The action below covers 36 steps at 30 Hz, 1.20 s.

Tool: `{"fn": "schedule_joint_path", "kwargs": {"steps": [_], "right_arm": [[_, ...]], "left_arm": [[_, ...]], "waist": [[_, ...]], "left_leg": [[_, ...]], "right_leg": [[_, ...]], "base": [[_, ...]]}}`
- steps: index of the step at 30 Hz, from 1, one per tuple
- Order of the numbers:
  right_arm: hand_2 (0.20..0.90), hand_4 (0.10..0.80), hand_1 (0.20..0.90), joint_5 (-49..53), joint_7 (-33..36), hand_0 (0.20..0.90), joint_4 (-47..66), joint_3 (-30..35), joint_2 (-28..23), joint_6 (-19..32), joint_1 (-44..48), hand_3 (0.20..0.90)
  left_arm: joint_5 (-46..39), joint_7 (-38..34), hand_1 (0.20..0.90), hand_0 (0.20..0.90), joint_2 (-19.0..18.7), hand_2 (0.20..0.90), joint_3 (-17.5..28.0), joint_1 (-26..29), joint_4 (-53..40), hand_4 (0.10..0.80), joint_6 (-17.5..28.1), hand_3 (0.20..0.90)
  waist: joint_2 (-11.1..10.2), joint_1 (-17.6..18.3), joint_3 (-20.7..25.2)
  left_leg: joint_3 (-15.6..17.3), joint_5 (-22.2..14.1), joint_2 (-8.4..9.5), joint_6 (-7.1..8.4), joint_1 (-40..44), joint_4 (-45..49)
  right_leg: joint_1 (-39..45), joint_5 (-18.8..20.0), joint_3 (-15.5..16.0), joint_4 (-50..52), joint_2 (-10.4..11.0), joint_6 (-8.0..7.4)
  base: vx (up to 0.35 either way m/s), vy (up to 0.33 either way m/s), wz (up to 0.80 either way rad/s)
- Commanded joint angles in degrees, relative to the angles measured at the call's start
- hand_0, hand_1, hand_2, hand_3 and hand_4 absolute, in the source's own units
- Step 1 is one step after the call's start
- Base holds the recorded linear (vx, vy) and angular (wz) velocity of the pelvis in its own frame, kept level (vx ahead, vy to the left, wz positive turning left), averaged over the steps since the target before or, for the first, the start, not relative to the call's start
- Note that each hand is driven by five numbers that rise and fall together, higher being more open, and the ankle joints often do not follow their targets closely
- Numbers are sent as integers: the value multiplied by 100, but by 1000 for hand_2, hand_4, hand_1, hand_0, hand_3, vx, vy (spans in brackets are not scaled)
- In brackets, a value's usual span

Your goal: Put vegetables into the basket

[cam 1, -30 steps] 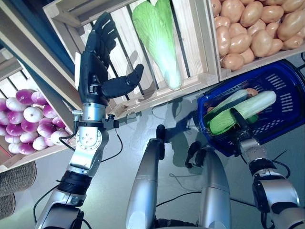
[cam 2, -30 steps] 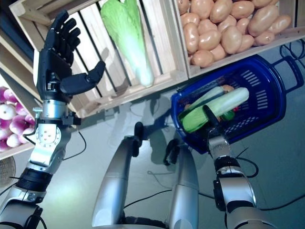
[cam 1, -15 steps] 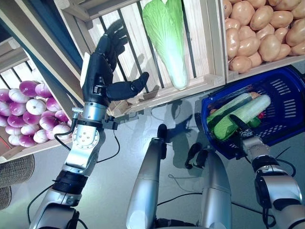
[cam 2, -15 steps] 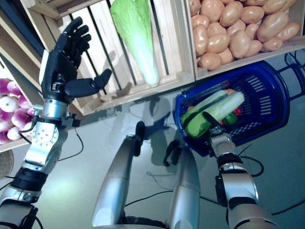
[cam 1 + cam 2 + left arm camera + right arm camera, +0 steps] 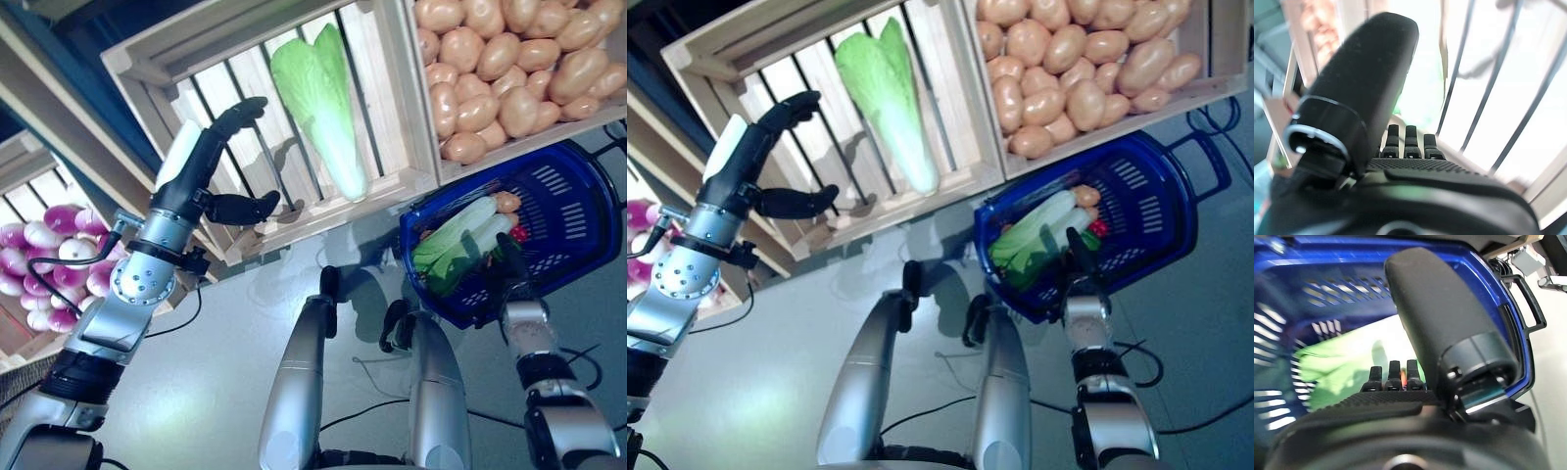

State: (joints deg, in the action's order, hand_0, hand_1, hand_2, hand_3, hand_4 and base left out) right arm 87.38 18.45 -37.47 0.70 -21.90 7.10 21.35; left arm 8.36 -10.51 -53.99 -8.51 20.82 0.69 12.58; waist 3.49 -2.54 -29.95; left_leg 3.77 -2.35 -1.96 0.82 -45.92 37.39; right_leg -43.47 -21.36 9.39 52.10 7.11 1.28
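Nearest, at 4 o'clock: right robot hand (image 5: 508,266) at the near rim of the blue basket (image 5: 578,211), its fingers open and holding nothing, with pale green cabbages (image 5: 453,248) and something small and red already lying inside. At 9 o'clock, just before the slatted wooden crate (image 5: 390,98): left robot hand (image 5: 201,168) raised and spread wide, fingers straight, thumb out to the side, holding nothing. Farther back: one napa cabbage (image 5: 322,100) lying in that crate at 12 o'clock, potatoes (image 5: 495,67) heaped in the neighbouring crate at 1 o'clock, purple onions (image 5: 47,274) at far 9 o'clock.
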Motion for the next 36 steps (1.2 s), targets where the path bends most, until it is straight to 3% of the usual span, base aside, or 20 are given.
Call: {"fn": "schedule_joint_path", "kwargs": {"steps": [1,5,12,17,24,36], "right_arm": [[900,800,900,-609,-421,900,721,-13,-147,151,-496,900],[900,800,900,-882,-717,900,1459,-283,-101,100,-1450,900],[900,800,900,-1107,-1042,900,1823,-530,-167,116,-2046,900],[900,800,900,-877,-1053,900,1803,-683,-388,137,-2065,900],[900,800,900,-1042,-891,900,2145,-803,-617,125,-2007,900],[900,800,900,-828,-509,900,2274,-656,-994,82,-1837,900]], "left_arm": [[840,-499,900,900,-383,900,501,603,-264,800,-93,900],[2306,-882,900,900,-1024,900,362,612,-132,800,-377,900],[3406,-1499,900,900,-1612,900,-102,714,96,800,-910,900],[3876,-1650,900,900,-1840,900,-979,1065,554,800,-913,900],[4100,-1546,900,900,-1809,900,-1984,1478,974,800,-1030,900],[4395,-2368,900,900,-1514,900,-2779,1872,1827,800,-1030,900]], "waist": [[46,291,15],[-61,523,15],[-152,756,15],[-181,881,15],[-258,954,15],[-389,1019,15]], "left_leg": [[321,-642,34,-81,458,108],[395,-601,-30,-91,462,10],[437,-754,-126,-44,546,14],[499,-743,-205,-20,541,33],[523,-709,-281,-11,467,51],[498,-816,-418,-63,163,415]], "right_leg": [[299,1095,-149,-999,-161,-11],[274,1152,-214,-1147,-191,-27],[312,1012,-306,-1173,-185,-87],[284,1020,-323,-1153,-157,-83],[222,1054,-339,-1173,-188,-81],[-61,1033,-329,-873,-160,-89]], "base": [[27,40,-10],[7,37,-15],[37,40,-9],[16,31,-10],[5,19,-3],[4,36,-8]]}}
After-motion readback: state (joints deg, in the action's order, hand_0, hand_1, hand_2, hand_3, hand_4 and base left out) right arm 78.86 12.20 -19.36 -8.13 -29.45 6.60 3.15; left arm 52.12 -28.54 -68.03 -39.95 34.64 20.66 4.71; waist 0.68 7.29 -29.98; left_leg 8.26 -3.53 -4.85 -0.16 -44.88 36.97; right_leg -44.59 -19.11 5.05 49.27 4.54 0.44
